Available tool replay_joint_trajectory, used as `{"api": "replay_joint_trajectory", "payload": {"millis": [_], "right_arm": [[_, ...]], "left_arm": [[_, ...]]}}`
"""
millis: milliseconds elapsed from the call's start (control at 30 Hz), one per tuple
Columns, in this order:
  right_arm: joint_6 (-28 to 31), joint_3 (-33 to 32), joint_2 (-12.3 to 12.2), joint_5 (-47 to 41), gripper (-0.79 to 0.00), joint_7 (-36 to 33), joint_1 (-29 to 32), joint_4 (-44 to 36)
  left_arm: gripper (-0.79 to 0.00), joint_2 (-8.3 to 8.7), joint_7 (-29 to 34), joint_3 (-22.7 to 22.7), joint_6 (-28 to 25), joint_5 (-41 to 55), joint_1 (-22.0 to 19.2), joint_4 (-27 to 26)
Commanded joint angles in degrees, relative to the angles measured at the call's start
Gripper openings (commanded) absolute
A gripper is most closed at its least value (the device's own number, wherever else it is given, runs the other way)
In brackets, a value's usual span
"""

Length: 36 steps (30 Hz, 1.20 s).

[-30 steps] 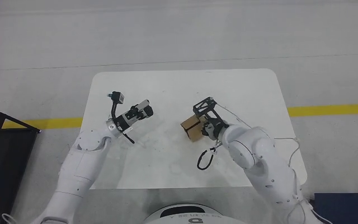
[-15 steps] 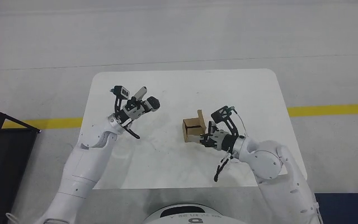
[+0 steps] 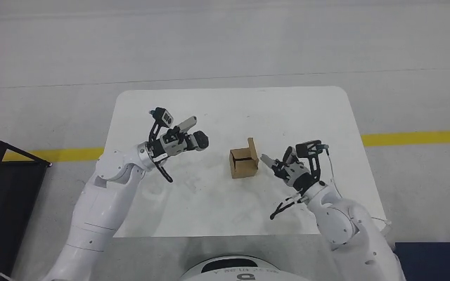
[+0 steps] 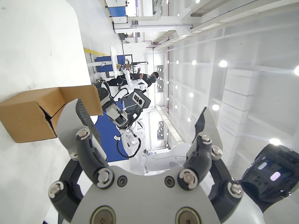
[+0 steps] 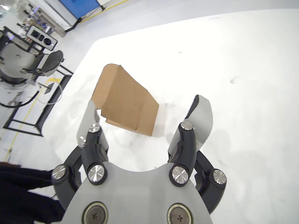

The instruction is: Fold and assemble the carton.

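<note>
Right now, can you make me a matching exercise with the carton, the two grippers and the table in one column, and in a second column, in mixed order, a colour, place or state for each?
Column one:
1. carton
2. left gripper
3. right gripper
4. table

Column two:
A. white, with rounded corners
B. open, close beside the carton but not touching it
C. brown, one flap raised
D. open, farther from the carton, on its other side

Pairs: 1-C, 2-D, 3-B, 4-A.
</note>
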State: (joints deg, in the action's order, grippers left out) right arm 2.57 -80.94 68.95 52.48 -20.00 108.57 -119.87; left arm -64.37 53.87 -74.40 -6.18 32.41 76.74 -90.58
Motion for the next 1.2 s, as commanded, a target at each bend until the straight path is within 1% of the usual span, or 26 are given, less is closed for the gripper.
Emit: {"api": "replay_joint_trajectory", "payload": {"millis": [0, 33, 67, 100, 167, 233, 333, 433, 467, 533, 667, 767, 1000, 1167], "right_arm": [[-3.12, 0.76, 0.15, 2.82, -0.234, 2.83, 1.31, -0.15], [-4.2, 1.12, 0.24, 3.29, -0.311, 4.31, 1.95, -0.14], [-5.23, 1.22, 0.31, 3.62, -0.369, 5.5, 2.52, 0.09], [-6.7, 1.15, 0.35, 4.17, -0.372, 6.0, 3.01, 0.51], [-8.55, 1.36, 0.39, 5.49, -0.329, 5.21, 3.16, 0.89], [-8.29, 2.13, 0.45, 5.48, -0.311, 4.52, 2.47, 1.37], [-6.74, 3.38, 0.57, 4.7, -0.342, 4.02, 0.42, 2.93], [-5.49, 5.36, 0.79, 4.32, -0.354, 3.88, -2.24, 4.93], [-5.05, 6.11, 0.88, 4.2, -0.372, 3.78, -3.16, 5.65], [-4.44, 7.51, 1.02, 4.53, -0.379, 3.44, -4.84, 6.95], [-4.43, 9.74, 1.27, 5.88, -0.366, 2.93, -7.01, 8.67], [-4.28, 10.78, 1.38, 6.39, -0.348, 3.07, -7.69, 9.33], [-4.17, 11.55, 1.42, 7.46, -0.311, 3.61, -7.71, 9.81], [-4.2, 12.02, 1.44, 8.11, -0.323, 3.59, -7.75, 9.71]], "left_arm": [[0.0, 0.08, 0.09, 0.03, 0.29, -0.52, 0.55, -0.59], [0.0, 0.13, 0.26, 0.11, 0.54, -1.0, 0.77, -0.97], [0.0, 0.18, 0.26, 0.11, 0.66, -1.38, 0.98, -1.27], [0.0, 0.2, 0.13, 0.12, 0.69, -1.48, 1.19, -1.53], [0.0, 0.23, 0.06, 0.31, 0.67, -1.86, 1.41, -2.04], [0.0, 0.22, -0.17, 0.63, 0.71, -2.34, 1.31, -2.34], [0.0, 0.09, -0.97, 1.56, -0.2, -4.01, 0.21, -2.28], [0.0, -0.25, -2.26, 3.55, -1.7, -6.45, -1.76, -1.59], [0.0, -0.39, -2.46, 4.41, -1.96, -7.24, -2.52, -1.25], [0.0, -0.74, -2.87, 6.12, -2.02, -7.59, -3.94, -0.55], [0.0, -1.29, -2.85, 9.1, -1.1, -8.84, -6.52, 1.31], [0.0, -1.56, -2.31, 10.76, -0.18, -9.8, -7.87, 2.64], [0.0, -1.66, 0.67, 13.7, 0.96, -15.8, -10.5, 4.61], [0.0, -1.74, 1.96, 15.2, 1.75, -18.66, -11.98, 5.44]]}}
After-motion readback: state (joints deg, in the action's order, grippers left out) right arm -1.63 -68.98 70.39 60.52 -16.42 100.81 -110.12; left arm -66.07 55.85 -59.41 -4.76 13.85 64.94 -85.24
